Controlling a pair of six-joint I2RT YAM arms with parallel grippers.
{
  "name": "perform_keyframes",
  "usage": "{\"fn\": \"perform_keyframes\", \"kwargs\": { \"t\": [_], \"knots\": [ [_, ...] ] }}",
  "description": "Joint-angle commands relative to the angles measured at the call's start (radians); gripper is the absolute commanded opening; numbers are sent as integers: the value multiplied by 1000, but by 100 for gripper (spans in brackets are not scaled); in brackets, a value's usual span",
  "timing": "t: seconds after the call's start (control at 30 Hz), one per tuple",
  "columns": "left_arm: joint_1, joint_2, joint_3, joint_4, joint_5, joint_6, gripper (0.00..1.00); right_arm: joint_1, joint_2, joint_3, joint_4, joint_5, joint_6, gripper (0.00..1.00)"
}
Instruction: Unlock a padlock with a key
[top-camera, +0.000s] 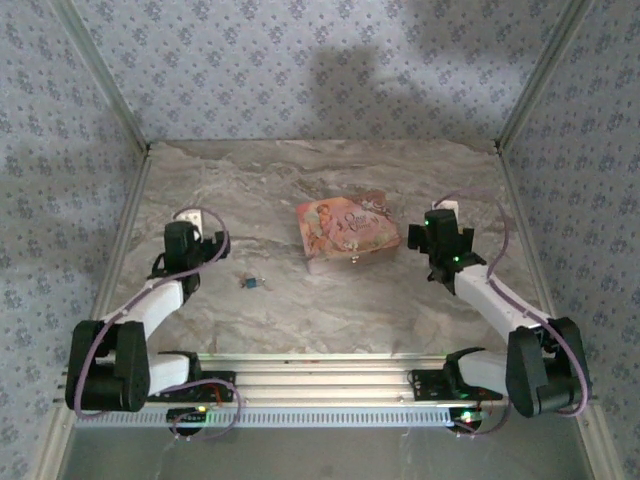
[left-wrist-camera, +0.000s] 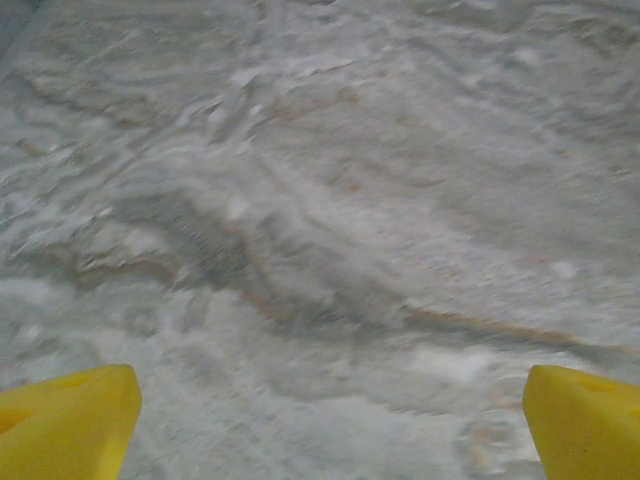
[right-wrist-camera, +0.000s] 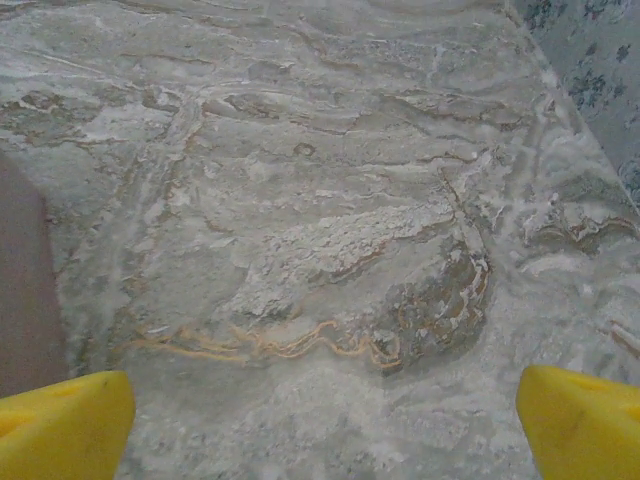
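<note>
The padlock (top-camera: 252, 283) is a tiny dark-blue thing lying on the marble table, left of centre. I cannot make out a key beside it at this size. My left gripper (top-camera: 192, 232) is to its left and slightly farther back, apart from it. In the left wrist view the left gripper (left-wrist-camera: 328, 425) is open, its yellow fingertips (left-wrist-camera: 70, 425) wide apart over bare, blurred marble. My right gripper (top-camera: 440, 236) is at the right, beside the pink box. Seen from the right wrist, that gripper (right-wrist-camera: 322, 425) is open with only tabletop between its fingertips (right-wrist-camera: 580, 425).
A flat pink box (top-camera: 345, 232) with printed pictures lies at the table's centre back; its side shows at the left edge (right-wrist-camera: 20, 280) of the right wrist view. Patterned walls (top-camera: 90, 200) close off the left, back and right. A metal rail (top-camera: 320, 375) runs along the near edge.
</note>
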Motion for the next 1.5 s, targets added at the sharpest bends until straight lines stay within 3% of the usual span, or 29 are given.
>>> {"fn": "perform_keyframes", "kwargs": {
  "t": [0.0,0.13,0.2,0.27,0.43,0.6,0.7,1.03,1.27,1.37,1.47],
  "knots": [
    [35,9,-57,195,-40,32,98,-19,16,-115,350,19,-111,100],
    [71,35,-90,322,33,-26,98,-64,70,-203,541,-29,-103,100],
    [72,60,-71,323,60,-23,98,-93,117,-226,624,-51,-131,100],
    [70,87,-45,308,105,-9,98,-116,123,-198,560,-98,-115,100],
    [50,109,-18,282,139,24,98,-154,205,-250,797,-141,-229,100],
    [43,126,3,259,153,34,98,-234,332,-279,962,-210,-160,100],
    [36,152,23,260,157,48,98,-257,312,-240,846,-241,-133,100],
    [24,176,54,231,221,85,98,-256,315,-234,842,-228,-134,100],
    [40,176,39,273,98,89,98,-254,315,-232,841,-226,-137,100],
    [14,203,46,305,42,166,98,-253,315,-232,841,-224,-139,100],
    [30,249,58,347,63,136,98,-250,316,-232,841,-219,-140,100]
  ]
}}
